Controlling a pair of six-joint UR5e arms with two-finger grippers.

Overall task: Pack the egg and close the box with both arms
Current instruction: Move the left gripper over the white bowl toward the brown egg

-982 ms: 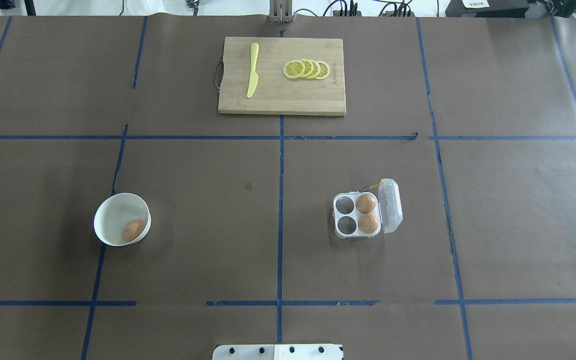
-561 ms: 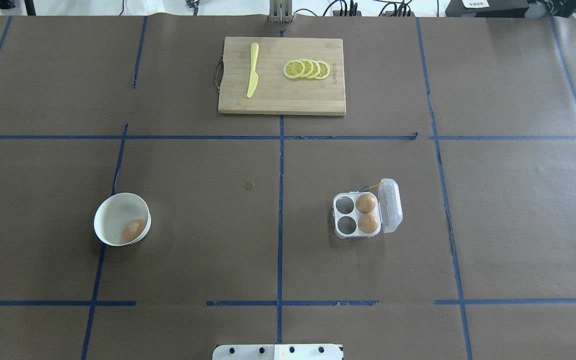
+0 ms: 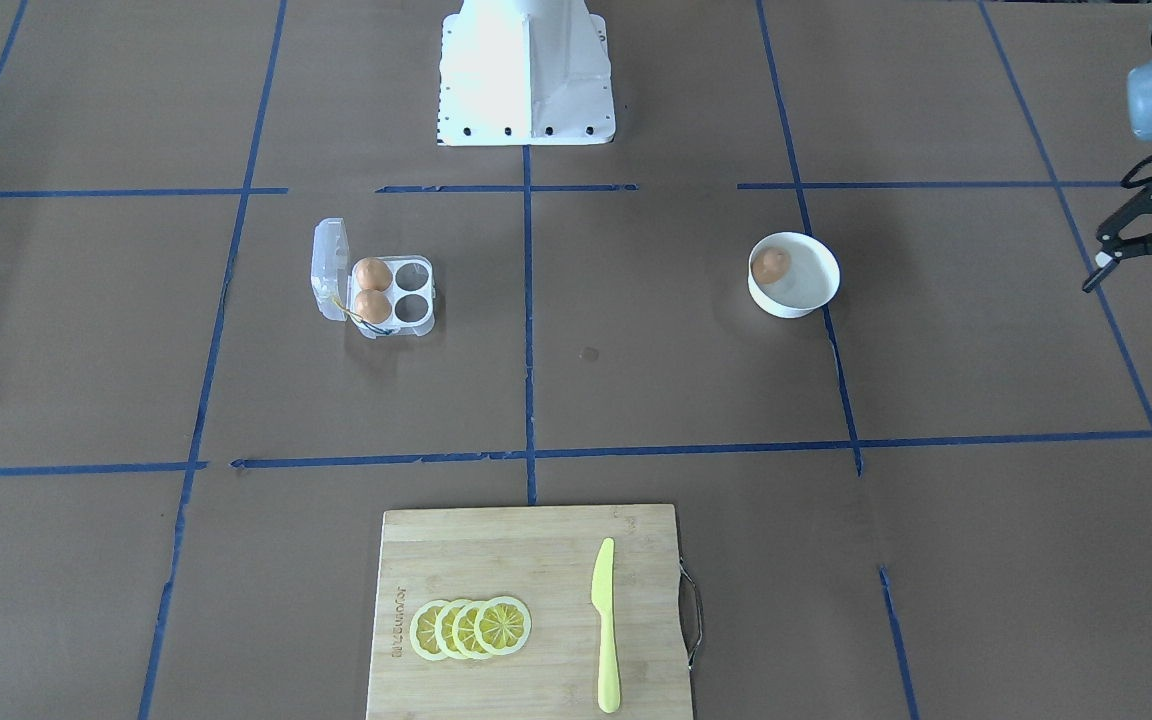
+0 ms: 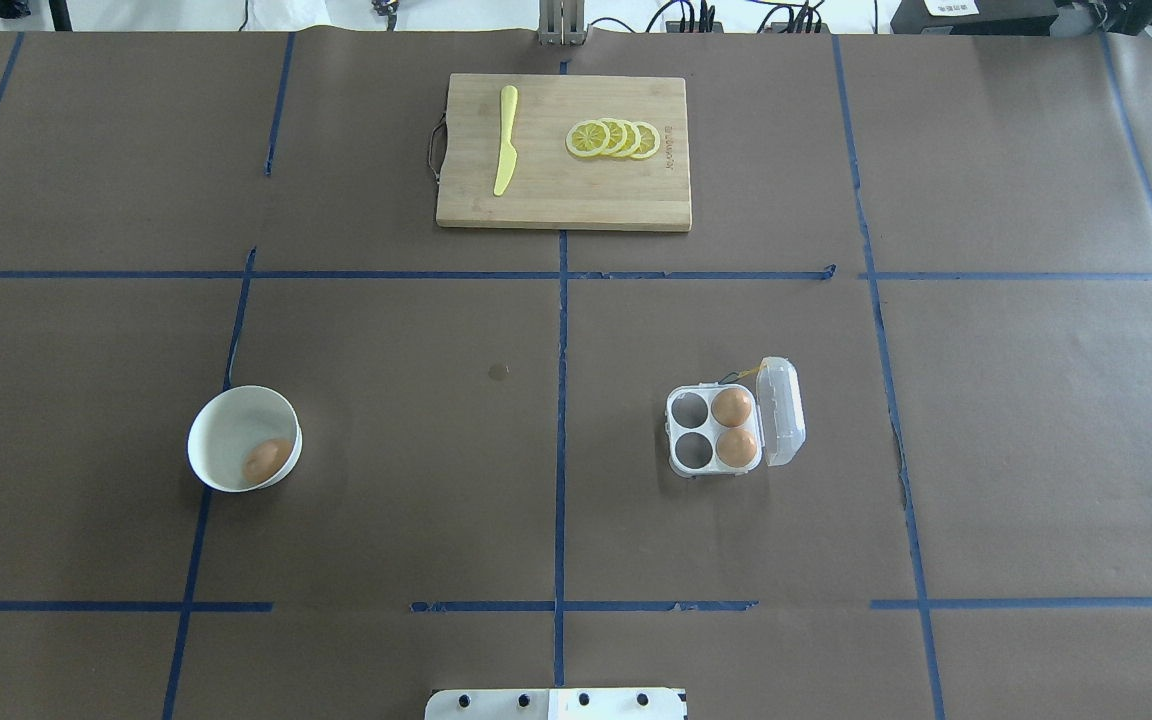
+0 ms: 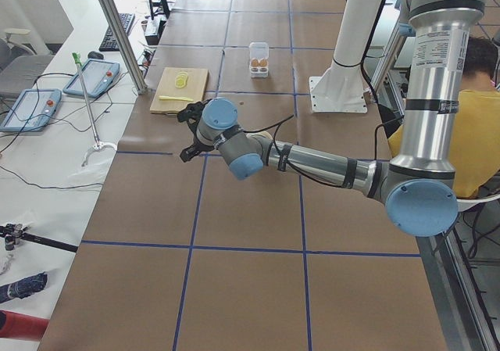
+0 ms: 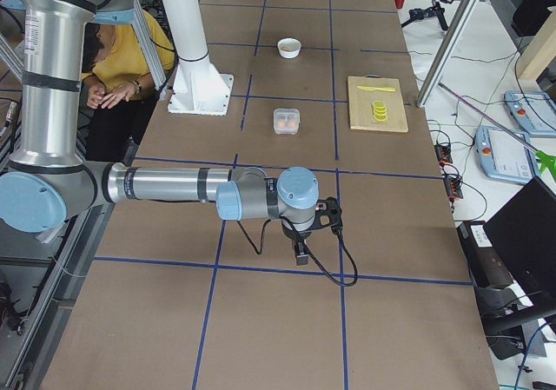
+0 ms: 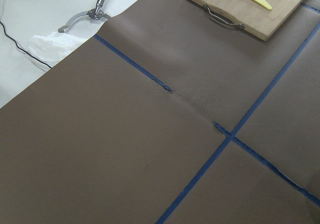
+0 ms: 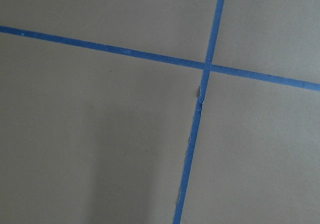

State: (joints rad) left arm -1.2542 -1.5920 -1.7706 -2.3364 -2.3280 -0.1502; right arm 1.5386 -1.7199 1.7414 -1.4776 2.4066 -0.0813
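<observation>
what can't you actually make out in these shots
- Right gripper: seen only in the exterior right view, and small there.
- Left gripper: the front view's right edge cuts off its body; the overhead view shows just a tip at the left edge.
- Box: its latch is too small to see in any view.
- Wrist views: no gripper.

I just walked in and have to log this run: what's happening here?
Nothing is held yet. The left gripper hovers open, off to the side of the bowl, where one egg waits. The box sits with its lid open, two eggs in it and two cups empty. The right gripper hangs over bare table, away from the box. That gripper is open.
</observation>
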